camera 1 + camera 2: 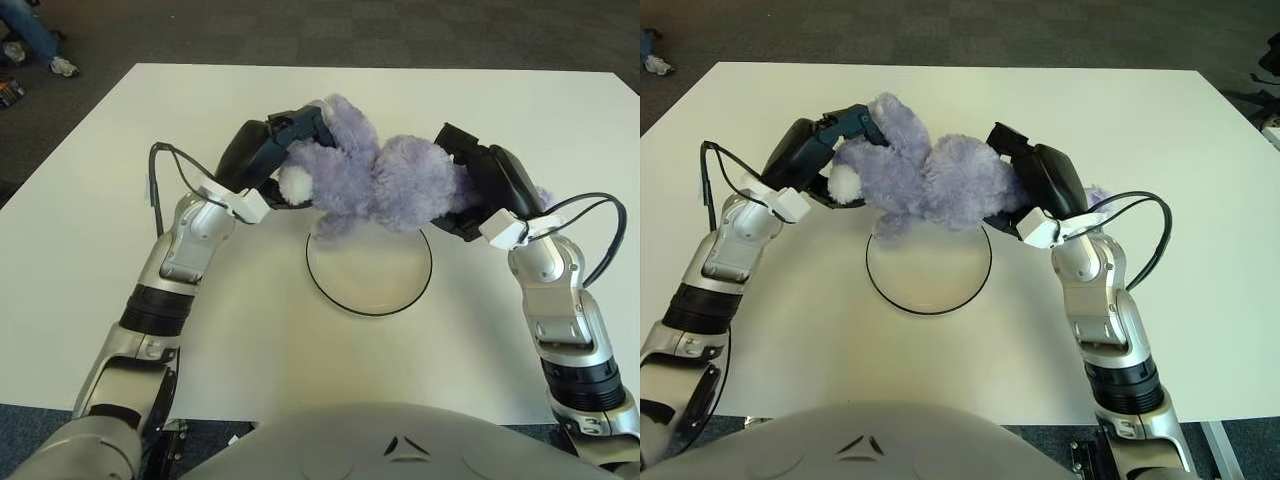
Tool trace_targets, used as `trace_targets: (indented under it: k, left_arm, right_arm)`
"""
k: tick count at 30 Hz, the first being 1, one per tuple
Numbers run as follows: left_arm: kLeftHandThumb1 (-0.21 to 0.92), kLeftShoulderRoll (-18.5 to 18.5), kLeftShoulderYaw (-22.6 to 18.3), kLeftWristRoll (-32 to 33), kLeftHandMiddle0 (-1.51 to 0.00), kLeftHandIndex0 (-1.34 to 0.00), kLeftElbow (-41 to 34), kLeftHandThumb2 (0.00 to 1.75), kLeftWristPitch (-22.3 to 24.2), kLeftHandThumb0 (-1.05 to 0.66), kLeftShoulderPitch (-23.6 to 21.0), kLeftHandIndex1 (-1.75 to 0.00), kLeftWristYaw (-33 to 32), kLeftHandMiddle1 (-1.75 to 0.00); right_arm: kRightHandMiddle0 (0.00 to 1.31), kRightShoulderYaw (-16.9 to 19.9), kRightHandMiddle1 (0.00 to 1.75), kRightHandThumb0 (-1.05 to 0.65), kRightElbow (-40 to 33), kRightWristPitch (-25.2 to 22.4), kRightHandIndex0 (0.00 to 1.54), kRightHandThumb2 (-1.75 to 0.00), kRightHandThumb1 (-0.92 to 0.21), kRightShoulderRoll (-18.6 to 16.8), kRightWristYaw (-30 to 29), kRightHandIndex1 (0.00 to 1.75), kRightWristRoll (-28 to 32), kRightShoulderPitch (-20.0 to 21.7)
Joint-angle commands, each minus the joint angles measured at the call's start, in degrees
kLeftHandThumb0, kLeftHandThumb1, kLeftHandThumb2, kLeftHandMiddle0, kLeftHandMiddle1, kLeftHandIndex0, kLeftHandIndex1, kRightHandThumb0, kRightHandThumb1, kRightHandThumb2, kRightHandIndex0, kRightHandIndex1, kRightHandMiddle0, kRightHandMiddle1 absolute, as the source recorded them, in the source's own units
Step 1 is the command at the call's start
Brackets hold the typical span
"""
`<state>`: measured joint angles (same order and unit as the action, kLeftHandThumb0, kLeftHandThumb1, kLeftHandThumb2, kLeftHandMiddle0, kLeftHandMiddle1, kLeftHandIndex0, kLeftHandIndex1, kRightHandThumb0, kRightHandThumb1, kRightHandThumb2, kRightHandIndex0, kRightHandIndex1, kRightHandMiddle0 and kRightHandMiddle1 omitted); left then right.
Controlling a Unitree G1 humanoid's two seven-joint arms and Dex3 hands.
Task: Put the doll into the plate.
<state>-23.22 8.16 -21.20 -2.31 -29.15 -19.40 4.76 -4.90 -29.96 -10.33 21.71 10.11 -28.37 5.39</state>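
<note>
- Purple plush doll point(375, 180) gripped from both sides, lying sideways above the far rim of the plate point(369, 295), at about 12 o'clock of it.
- One doll leg hanging down at 10–11 o'clock of the plate rim; cannot tell if touching the rim.
- White tail tuft showing at the doll's 9 o'clock end, just beside the left hand.
- Left hand point(265, 150) at 9 o'clock of the doll, dark fingers point(308, 124) curled over its top and clamped onto the fur.
- Right hand point(490, 185) at 3 o'clock of the doll, fingers point(455, 138) wrapped against the plush, gripping it; bit of purple fur poking out behind the hand.
- Plate: clear, dark-rimmed, round, flat on the white bench point(300, 360), near centre, nothing lying in its near half.
- Both forearms angled inward from 7 and 5 o'clock, black cables looping off each wrist.
- Grey carpet floor point(300, 30) beyond the bench at 12 o'clock; shoe point(62, 67) and a jeans leg at the far 10 o'clock corner in the left eye view.
- Robot torso at 6 o'clock edge.
</note>
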Motion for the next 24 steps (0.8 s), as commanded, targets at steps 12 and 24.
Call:
trace_targets:
  k: [12, 24]
  left_arm:
    - [0.22, -0.75, 0.98, 1.44, -0.57, -0.66, -2.16, 1.37, -1.53, -0.01, 2.52, -1.65, 4.02, -1.65]
    - [0.19, -0.54, 1.37, 1.91, -0.62, -0.65, -3.36, 1.42, -0.27, -0.01, 3.51, -1.59, 7.05, -1.74]
  right_arm:
    - [0.60, -0.71, 1.75, 0.00, -4.60, -3.48, 0.81, -1.58, -0.06, -0.62, 3.61, 1.66, -0.79, -2.27]
    - [0.58, -1.39, 1.75, 0.00, -6.18, -5.63, 0.80, -1.55, -0.08, -0.95, 4.62, 1.64, -1.92, -3.63]
